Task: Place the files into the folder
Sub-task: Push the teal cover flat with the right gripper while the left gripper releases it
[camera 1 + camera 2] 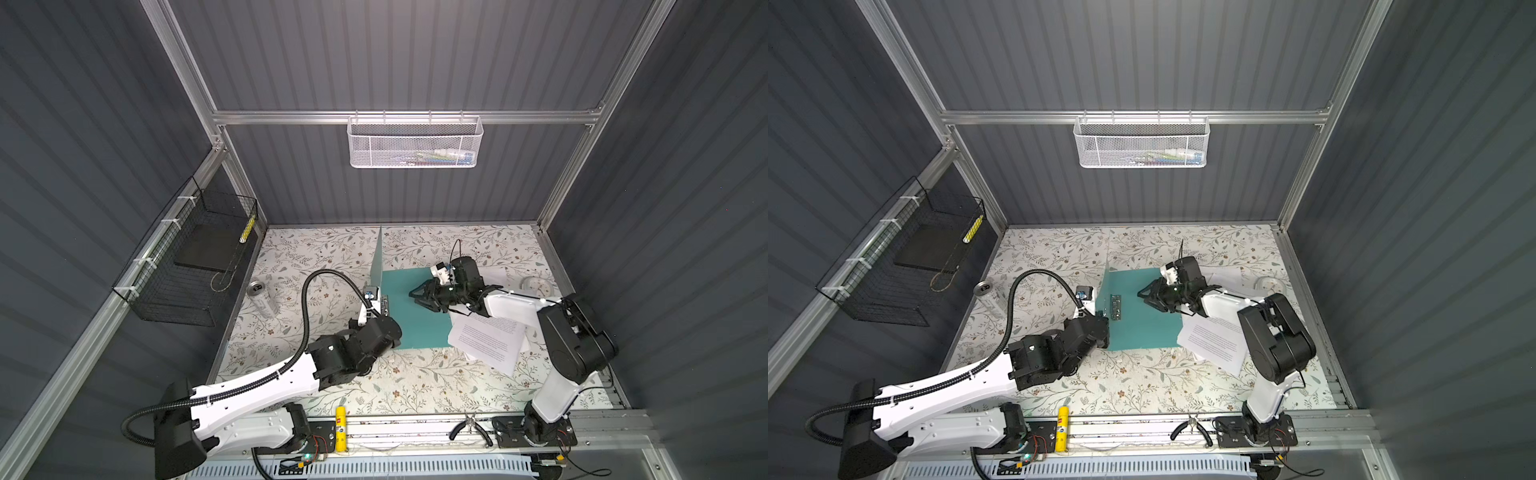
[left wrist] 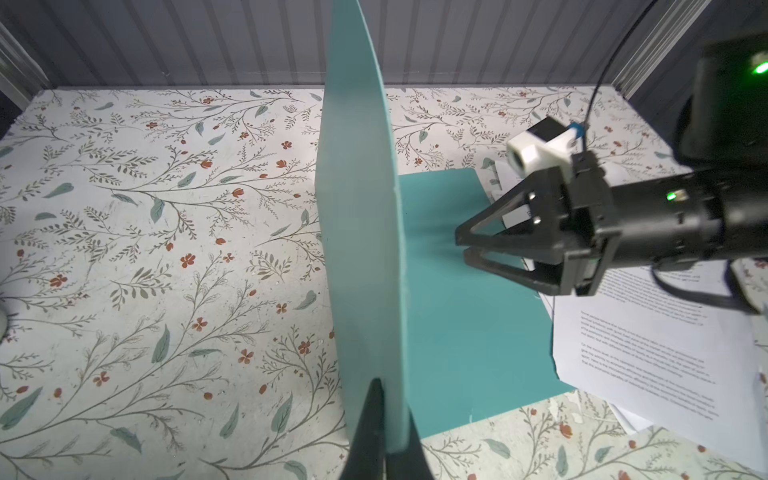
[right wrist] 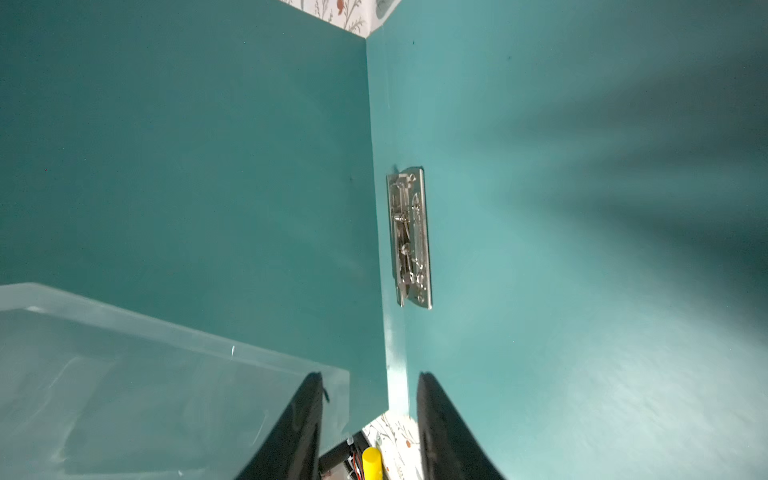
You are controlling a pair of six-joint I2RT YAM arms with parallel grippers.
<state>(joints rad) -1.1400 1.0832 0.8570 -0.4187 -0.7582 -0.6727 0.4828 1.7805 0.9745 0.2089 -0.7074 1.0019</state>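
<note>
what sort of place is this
Likely a robot test cell: two arms mounted on a rail, grey walls on an aluminium frame, a floral table staged with a folder and papers.

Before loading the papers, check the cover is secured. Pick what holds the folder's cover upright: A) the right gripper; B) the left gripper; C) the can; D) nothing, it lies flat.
B: the left gripper is shut on the edge of the folder, holding its cover upright.

Grey ribbed walls [image 1: 395,54] in aluminium framing [image 1: 282,117] enclose a floral tabletop [image 1: 316,257]. A white mesh basket [image 1: 415,141] hangs at 12 o'clock; a black wire basket [image 1: 178,305] at 9 o'clock.
</note>
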